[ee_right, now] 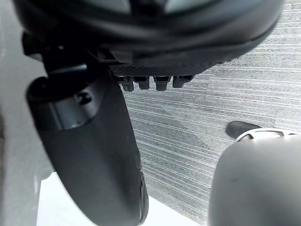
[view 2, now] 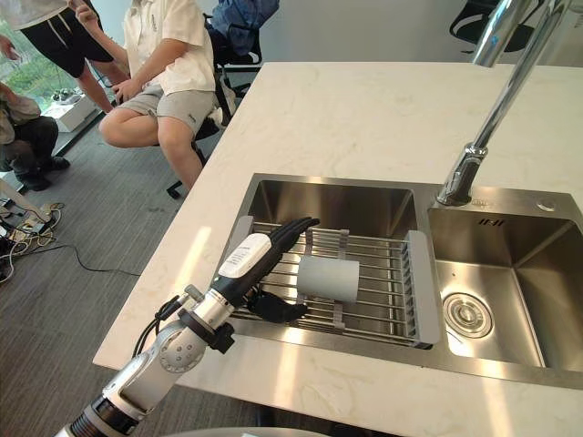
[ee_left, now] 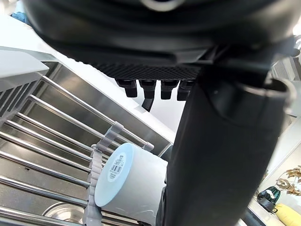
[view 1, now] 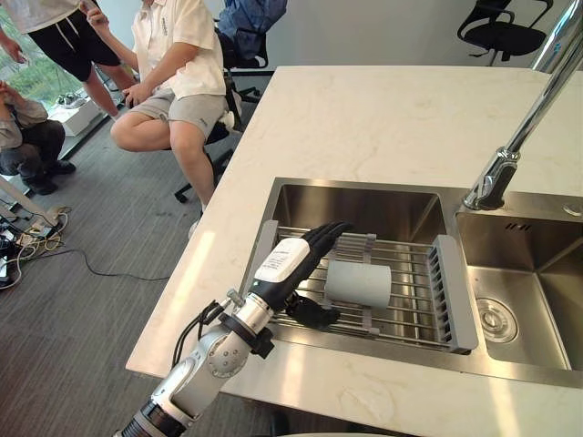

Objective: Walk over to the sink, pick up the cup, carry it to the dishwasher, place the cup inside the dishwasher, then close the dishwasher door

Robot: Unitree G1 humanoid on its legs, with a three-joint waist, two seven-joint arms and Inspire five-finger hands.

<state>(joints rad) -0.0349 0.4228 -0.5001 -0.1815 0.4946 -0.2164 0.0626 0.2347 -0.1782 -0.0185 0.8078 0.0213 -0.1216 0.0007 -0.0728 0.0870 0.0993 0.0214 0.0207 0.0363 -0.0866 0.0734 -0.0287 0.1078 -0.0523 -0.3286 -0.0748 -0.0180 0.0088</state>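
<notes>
The cup (view 1: 358, 283) lies on its side on the wire rack (view 1: 451, 296) that spans the left basin of the sink (view 1: 346, 208), set into the worktop (view 1: 383, 118). The rack keeps the cup raised clear of the basin floor. The left hand (view 1: 290, 269) extends over the rack with fingers straight and thumb spread below, just beside the cup's labelled end. This open posture suits enclosing the cup's body, and the cup is not yet gripped. The right hand (ee_right: 94, 155) hangs open above the floor, idle.

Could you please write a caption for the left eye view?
Open left hand beside the cup lying on the sink rack.
</notes>
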